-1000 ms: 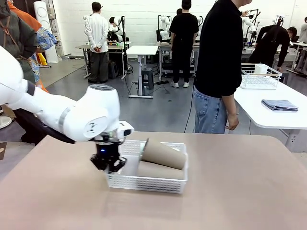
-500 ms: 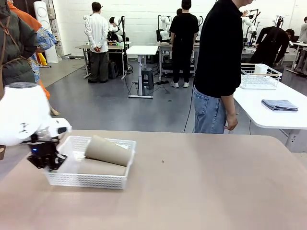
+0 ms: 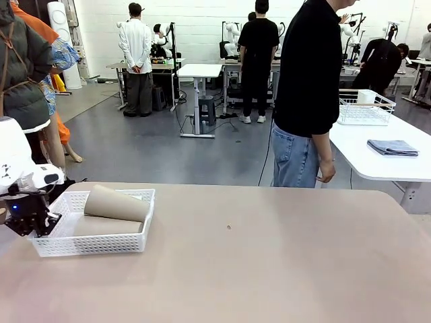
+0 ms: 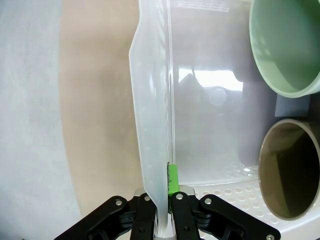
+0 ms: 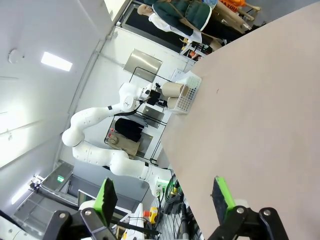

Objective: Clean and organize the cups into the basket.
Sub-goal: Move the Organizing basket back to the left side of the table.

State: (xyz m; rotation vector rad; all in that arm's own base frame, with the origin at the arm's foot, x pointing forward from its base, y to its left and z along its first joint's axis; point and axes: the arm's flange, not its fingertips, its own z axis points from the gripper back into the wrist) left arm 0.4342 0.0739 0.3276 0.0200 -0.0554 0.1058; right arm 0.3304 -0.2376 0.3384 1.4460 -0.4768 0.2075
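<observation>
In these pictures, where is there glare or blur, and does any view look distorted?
Left wrist view: a bright ceiling-light reflection glares on the basket floor, and the basket wall near the left gripper is soft with closeness. Right wrist view: rolled and wide-angle, so the table edge slants steeply; the right gripper pads are sharp. Front view: evenly lit, with faint shadows under the basket.

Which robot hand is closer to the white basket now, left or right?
Left. The left hand is shut on the wall of the basket at the table's left end. The right hand is open, far across the table from it.
</observation>
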